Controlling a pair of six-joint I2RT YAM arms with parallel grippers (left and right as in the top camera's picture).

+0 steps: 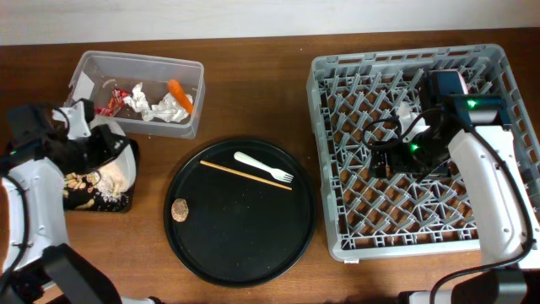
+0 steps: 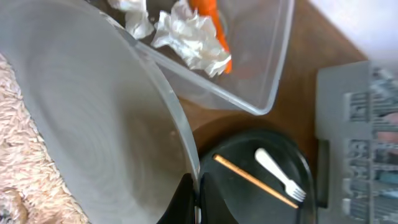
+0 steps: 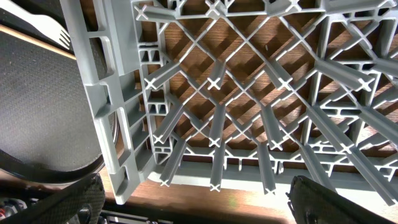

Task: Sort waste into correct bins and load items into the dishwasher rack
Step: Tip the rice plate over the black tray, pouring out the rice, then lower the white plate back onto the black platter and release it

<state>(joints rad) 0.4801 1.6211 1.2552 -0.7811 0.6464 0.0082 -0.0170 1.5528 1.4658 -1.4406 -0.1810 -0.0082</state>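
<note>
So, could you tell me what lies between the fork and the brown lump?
The wooden stick lies across that stretch, just below the fork; the rest of the round tray toward the lump is bare. The overhead view shows it.

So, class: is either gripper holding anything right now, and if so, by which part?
The left gripper pinches the white plate by its rim. The right gripper is open above the rack and holds nothing.
</note>
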